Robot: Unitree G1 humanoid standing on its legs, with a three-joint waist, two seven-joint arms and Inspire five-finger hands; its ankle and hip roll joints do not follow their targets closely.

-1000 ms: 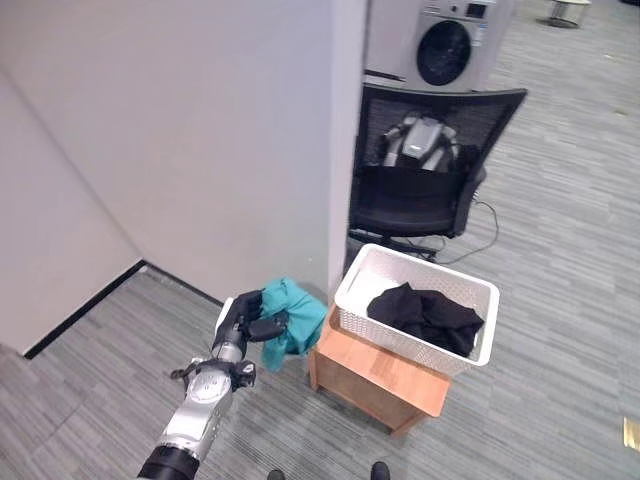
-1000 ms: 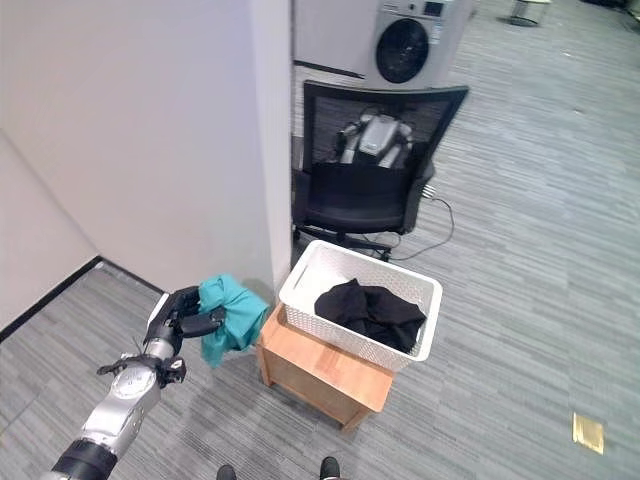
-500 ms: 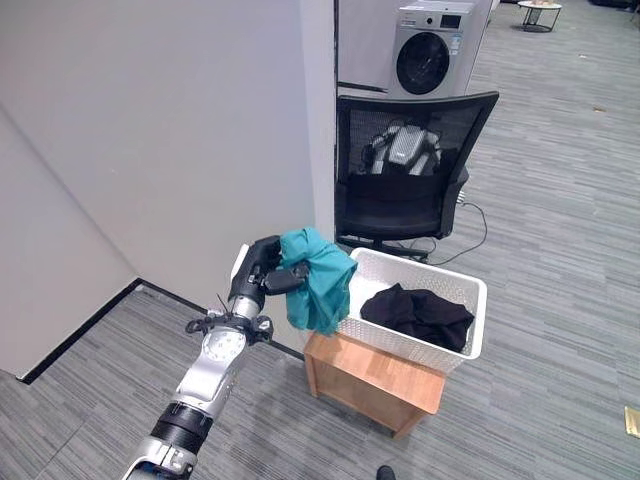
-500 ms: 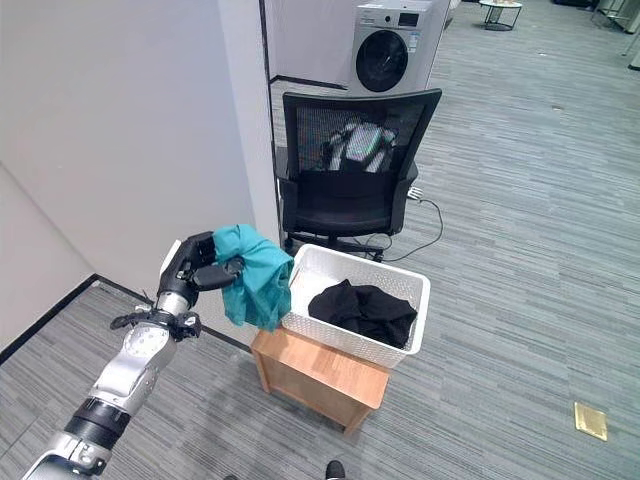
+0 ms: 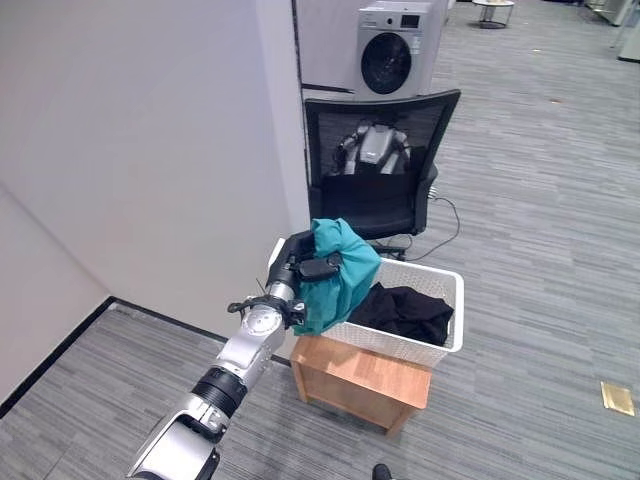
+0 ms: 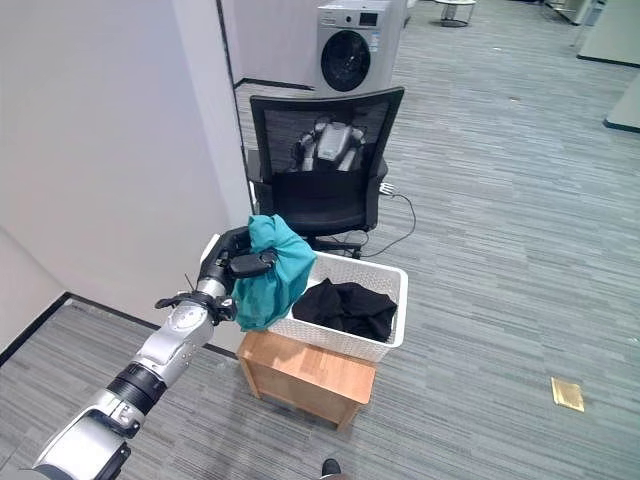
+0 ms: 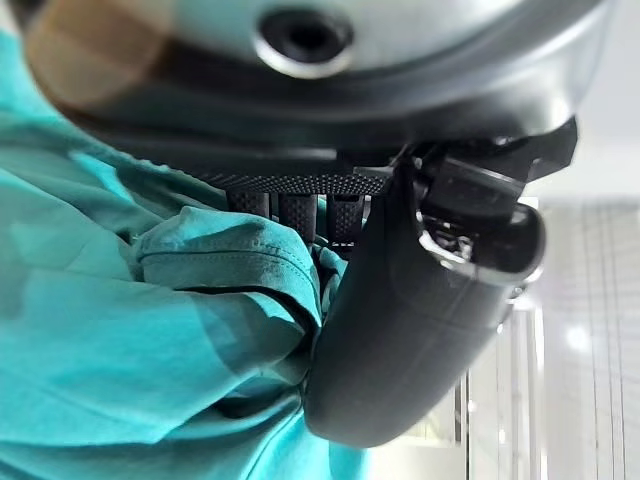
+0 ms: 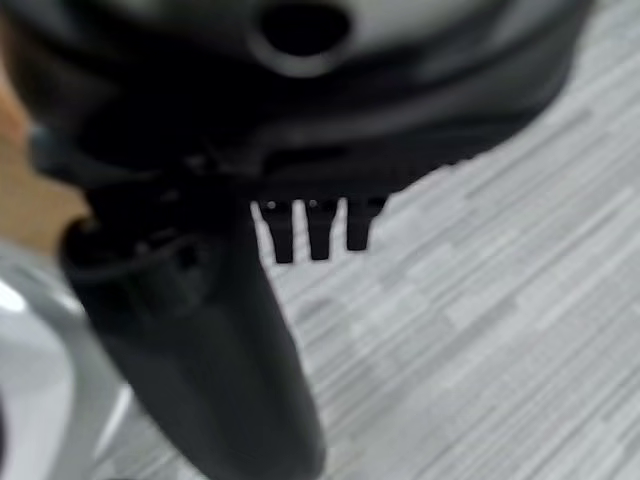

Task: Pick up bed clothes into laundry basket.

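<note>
L hand (image 5: 292,268) clamped on teal garment (image 5: 340,275), fingers & thumb curled into cloth, held over white laundry basket (image 5: 440,342) rim at its 9 o'clock side. Black clothes (image 5: 405,311) inside basket, atop wooden stool (image 5: 355,378). R hand (image 8: 200,330) over carpet, fingers relaxed, holds nothing. Office chair (image 5: 375,190) at basket's 12.

The left hand (image 5: 293,268), fingers and thumb curled round a bunched teal garment (image 5: 338,275), holds it over the near-left rim of the white laundry basket (image 5: 446,318), which contains black clothing (image 5: 405,310) and rests on a wooden stool (image 5: 357,378).
</note>
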